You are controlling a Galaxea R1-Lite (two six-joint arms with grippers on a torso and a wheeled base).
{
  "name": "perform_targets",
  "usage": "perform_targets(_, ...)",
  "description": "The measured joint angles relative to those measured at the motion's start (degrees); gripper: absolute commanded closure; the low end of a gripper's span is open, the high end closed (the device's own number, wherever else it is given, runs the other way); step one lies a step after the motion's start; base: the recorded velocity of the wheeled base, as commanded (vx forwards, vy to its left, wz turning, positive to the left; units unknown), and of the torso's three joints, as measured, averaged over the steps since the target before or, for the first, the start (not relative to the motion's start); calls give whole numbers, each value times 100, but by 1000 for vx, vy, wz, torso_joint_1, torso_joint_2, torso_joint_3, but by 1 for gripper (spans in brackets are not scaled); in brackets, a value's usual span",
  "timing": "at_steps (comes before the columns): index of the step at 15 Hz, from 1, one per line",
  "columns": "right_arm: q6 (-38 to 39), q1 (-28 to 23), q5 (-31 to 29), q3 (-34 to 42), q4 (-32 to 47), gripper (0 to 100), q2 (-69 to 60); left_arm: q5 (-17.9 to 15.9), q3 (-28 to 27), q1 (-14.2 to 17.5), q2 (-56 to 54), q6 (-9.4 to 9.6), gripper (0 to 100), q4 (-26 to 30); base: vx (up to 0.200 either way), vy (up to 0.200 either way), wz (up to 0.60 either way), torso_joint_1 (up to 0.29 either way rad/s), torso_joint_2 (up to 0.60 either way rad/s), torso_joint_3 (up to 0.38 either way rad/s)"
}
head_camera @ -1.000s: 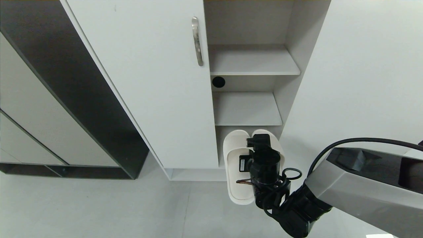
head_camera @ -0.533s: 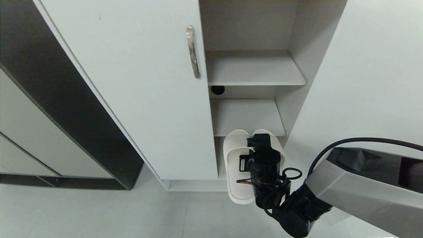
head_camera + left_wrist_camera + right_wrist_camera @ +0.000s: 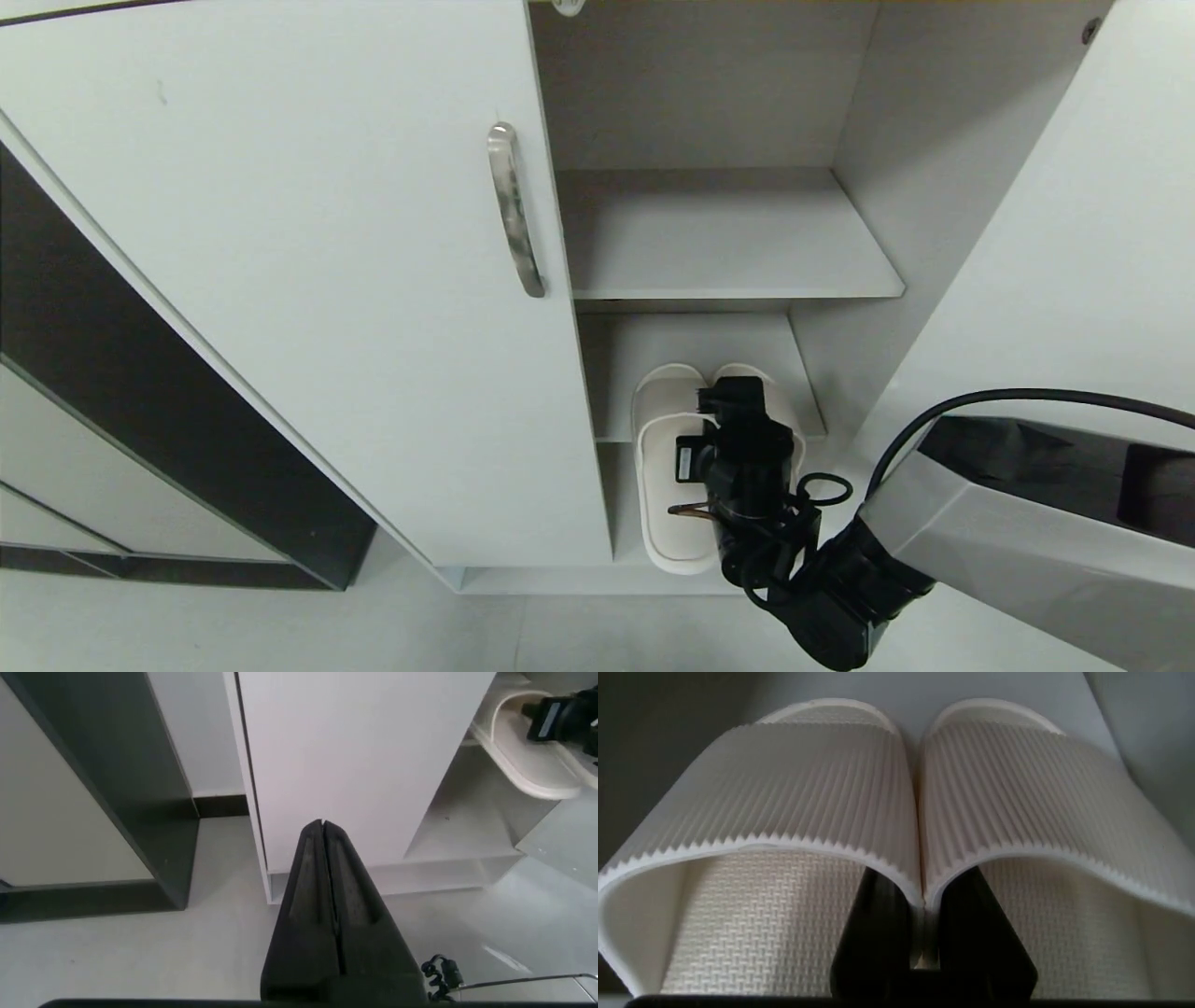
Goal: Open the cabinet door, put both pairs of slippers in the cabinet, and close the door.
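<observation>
The left tool (image 3: 322,829), its fingers pressed together, hangs over the floor (image 3: 220,929) before the closed cabinet door (image 3: 355,747); cream slippers (image 3: 523,761) show beyond.

The slippers (image 3: 665,467) lie side by side, toes toward the cabinet (image 3: 934,121), before its open right half and below the upper shelf (image 3: 719,243). The right hand (image 3: 733,411) clamps their touching inner walls from the near side. The shut door (image 3: 327,280) stands left of them, the open door (image 3: 1074,280) right.

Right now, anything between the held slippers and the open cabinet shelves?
Nothing visible. The right pincer holds the slippers at the mouth of the open compartment, with a shelf just beyond them; the open door stands off to the right.
</observation>
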Motion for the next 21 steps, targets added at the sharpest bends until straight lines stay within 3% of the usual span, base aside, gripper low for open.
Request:
perform_targets(5, -221, -328, 133, -733, 138, 100, 351, 0, 0, 0, 0, -13, 100, -4, 0, 0, 0, 0, 0, 0)
perform_targets(13, -246, -733, 428, -2656, 1508, 100, 924, 17, 0, 0, 0, -24, 100, -11, 0, 0, 0, 0, 0, 0)
perform_targets(21, -245, -1058, 608, -3903, 2259, 100, 1211, 20, 0, 0, 0, -24, 100, -11, 0, 0, 0, 0, 0, 0)
